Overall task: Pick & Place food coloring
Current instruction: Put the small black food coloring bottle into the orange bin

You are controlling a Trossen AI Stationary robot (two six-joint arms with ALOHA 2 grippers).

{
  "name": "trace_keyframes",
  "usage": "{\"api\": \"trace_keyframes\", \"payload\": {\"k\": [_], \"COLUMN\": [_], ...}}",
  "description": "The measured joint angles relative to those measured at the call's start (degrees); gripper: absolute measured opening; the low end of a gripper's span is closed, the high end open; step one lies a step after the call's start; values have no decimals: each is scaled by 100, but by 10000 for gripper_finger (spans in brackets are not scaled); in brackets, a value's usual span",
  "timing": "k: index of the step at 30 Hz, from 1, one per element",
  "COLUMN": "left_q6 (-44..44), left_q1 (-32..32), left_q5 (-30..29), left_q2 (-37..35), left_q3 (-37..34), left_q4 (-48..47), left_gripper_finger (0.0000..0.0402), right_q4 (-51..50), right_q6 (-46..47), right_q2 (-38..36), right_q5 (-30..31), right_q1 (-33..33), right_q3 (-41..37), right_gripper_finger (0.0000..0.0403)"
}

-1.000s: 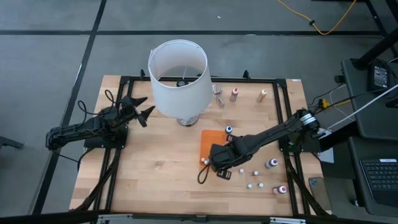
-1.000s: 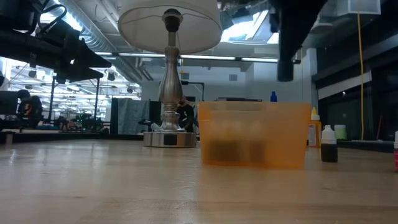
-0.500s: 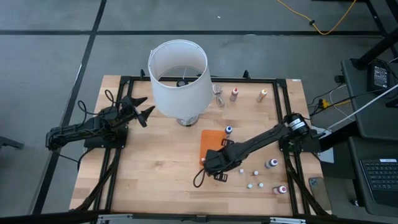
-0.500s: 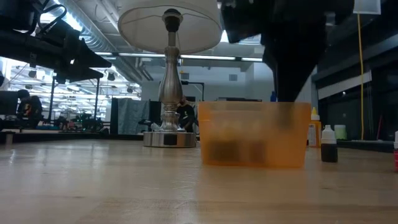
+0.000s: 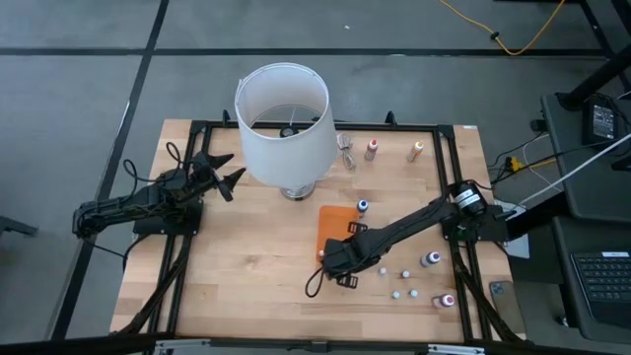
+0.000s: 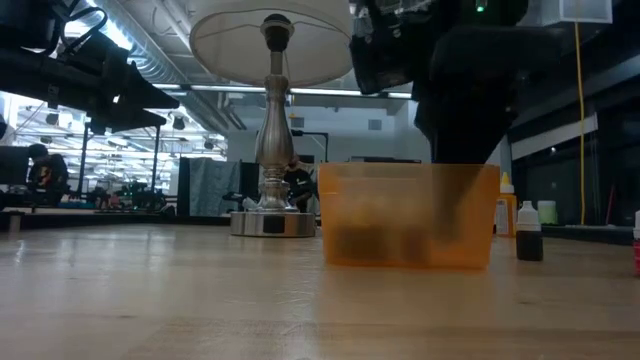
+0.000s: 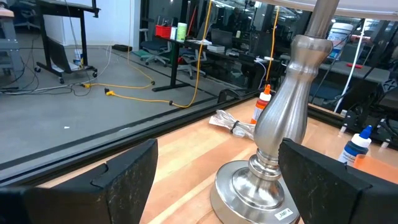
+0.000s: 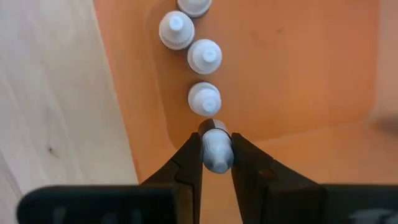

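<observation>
R gripper [image 8: 216,155] sits low over the near-right corner of the orange tray [image 5: 335,225], fingers [image 8: 186,163] clamped on a small white-capped bottle [image 8: 216,149] of food coloring, held just inside the tray wall. Four more white caps [image 8: 204,98] stand in a row in the tray right beside it. Rest of the set is scattered on the table [image 5: 246,266]: small white ones [image 5: 404,273] near-right of the tray, a purple one [image 5: 431,259] and a pink-red one [image 5: 448,300] further right, a blue one [image 5: 363,206] at the tray's far edge, red [image 5: 372,149] and orange [image 5: 417,150] at the far side. L gripper [image 5: 225,170] waits at the left w/ fingers spread, empty, beside the lamp [image 5: 284,123].
</observation>
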Motion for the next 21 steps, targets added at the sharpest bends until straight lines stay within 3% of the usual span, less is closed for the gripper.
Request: {"api": "trace_keyframes", "payload": {"k": [12,21], "left_q6": [-2,-2], "left_q1": [0,0], "left_q5": [0,0], "left_q2": [-2,-1], "left_q3": [0,-1], "left_q4": [0,0], "left_gripper_finger": [322,322], "right_q4": [23,49], "right_q6": [-18,-20], "right_q2": [199,193], "right_q5": [-18,-219], "right_q1": [0,-13], "right_q3": [-4,10], "right_gripper_finger": [71,133]}}
